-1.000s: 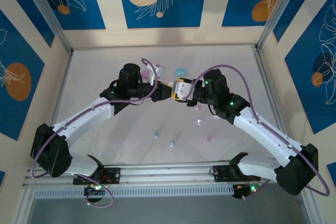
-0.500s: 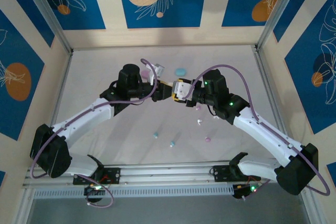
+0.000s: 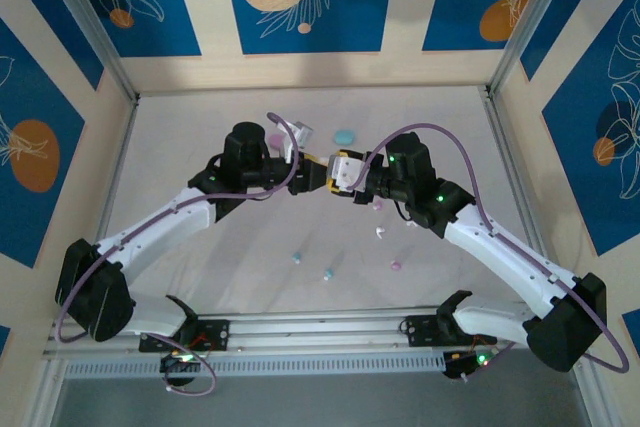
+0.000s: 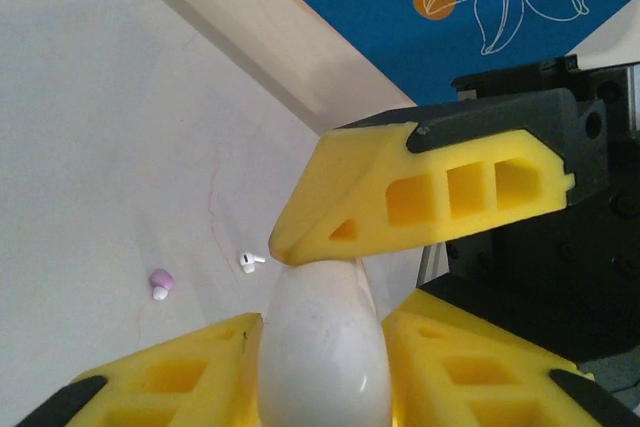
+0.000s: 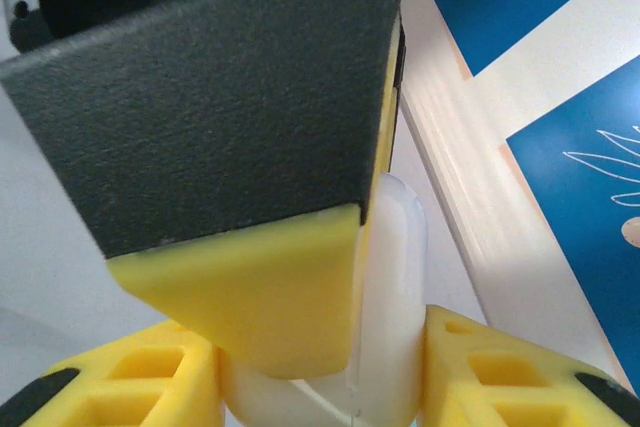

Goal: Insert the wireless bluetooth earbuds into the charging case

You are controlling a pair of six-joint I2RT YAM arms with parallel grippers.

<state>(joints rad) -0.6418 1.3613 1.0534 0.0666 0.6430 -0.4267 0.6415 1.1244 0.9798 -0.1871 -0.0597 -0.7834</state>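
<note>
Top view: both arms reach to the middle of the pale, matte table (image 3: pixel 180 147), where the left gripper (image 3: pixel 320 173) and right gripper (image 3: pixel 350 175) meet tip to tip around a small white case (image 3: pixel 342 171). A smooth oval blue case (image 3: pixel 344 137) lies at 12 o'clock from them. The loose earbuds (image 3: pixel 328 274), tiny pastel pebbles, are scattered from 4 to 7 o'clock of the grippers, well apart from the fingers.

Left wrist view: the case is glossy, egg-shaped plastic, standing between my left gripper's two ribbed yellow fingers (image 4: pixel 180 387) at 6 o'clock. It touches both, but I cannot tell whether they are clenched or slackened. One of the right gripper's yellow fingers, with square hollows and a black back, crosses from 3 o'clock and its tip rests on the case's top. A pink earbud (image 4: pixel 160 283) and a white earbud (image 4: pixel 250 261), the latter with a short stem, lie on the table at 9 o'clock, clear of all fingers.

Right wrist view: the right gripper's fingers at 5 and 7 o'clock are clamped on the case's rounded flanks. A left finger, grainy black with a smooth yellow pad, lies across the case's face.
</note>
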